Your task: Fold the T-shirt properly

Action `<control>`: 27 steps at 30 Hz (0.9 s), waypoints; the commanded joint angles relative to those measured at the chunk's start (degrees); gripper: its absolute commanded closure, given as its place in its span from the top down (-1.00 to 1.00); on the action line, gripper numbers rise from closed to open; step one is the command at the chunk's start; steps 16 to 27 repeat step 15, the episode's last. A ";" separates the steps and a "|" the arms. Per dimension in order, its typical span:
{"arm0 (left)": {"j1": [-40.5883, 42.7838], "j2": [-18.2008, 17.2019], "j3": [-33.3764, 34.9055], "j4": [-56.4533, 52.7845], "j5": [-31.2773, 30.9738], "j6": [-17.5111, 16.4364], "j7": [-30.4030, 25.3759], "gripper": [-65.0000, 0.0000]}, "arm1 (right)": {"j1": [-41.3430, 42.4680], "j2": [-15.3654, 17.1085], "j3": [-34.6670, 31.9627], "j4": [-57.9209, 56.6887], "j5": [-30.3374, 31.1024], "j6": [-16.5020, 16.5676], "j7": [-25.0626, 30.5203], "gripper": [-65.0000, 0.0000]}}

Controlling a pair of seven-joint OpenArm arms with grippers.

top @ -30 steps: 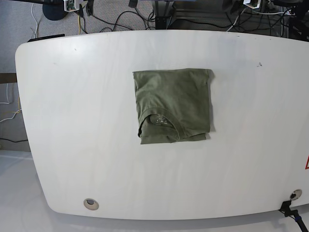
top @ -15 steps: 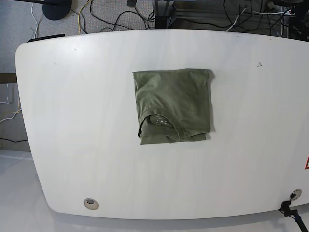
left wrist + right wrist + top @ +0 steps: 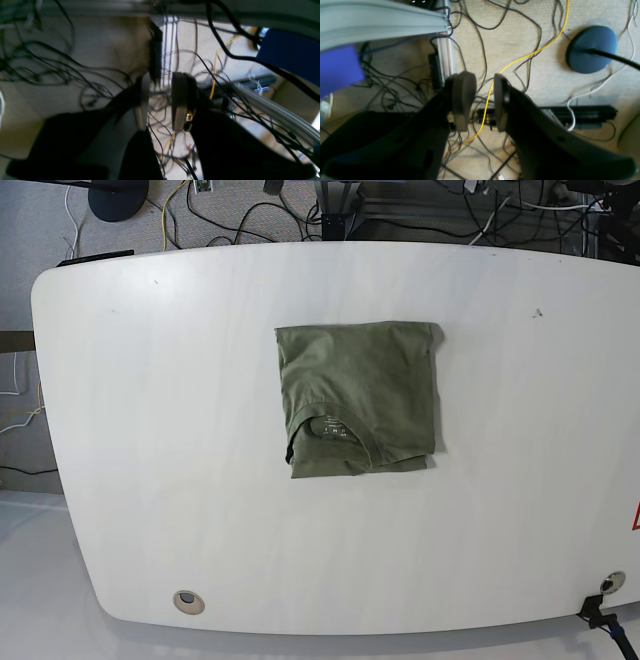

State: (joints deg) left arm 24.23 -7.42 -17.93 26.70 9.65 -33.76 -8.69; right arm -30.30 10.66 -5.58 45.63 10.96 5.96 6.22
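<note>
I see the table [image 3: 150, 480] with the T-shirt [image 3: 360, 395] lying mid-table as a compact folded rectangle, collar toward the near edge, its long axis running near to far. Both my pincers are off beyond the far edge, over floor cables, so the shirt lies well apart from each, neither clearly nearer. The left gripper [image 3: 160, 100] and right gripper [image 3: 483, 100] stand slightly apart, holding nothing.

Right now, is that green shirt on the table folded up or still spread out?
Folded. The T-shirt lies as a compact, roughly square bundle on the table, no sleeves sticking out, collar showing near its lower edge.
</note>
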 commanded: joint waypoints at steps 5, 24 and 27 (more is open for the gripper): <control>-8.89 -0.98 0.04 -14.08 0.50 6.29 -0.32 -0.57 | 6.26 0.20 0.09 -9.63 0.34 2.35 0.86 -0.51; -19.17 0.34 0.04 -22.96 7.10 17.98 3.81 -0.57 | 15.05 -2.26 0.09 -20.62 0.34 2.44 0.86 -0.50; -19.17 0.34 0.04 -22.96 7.10 17.98 3.81 -0.57 | 15.05 -2.26 0.09 -20.62 0.34 2.44 0.86 -0.50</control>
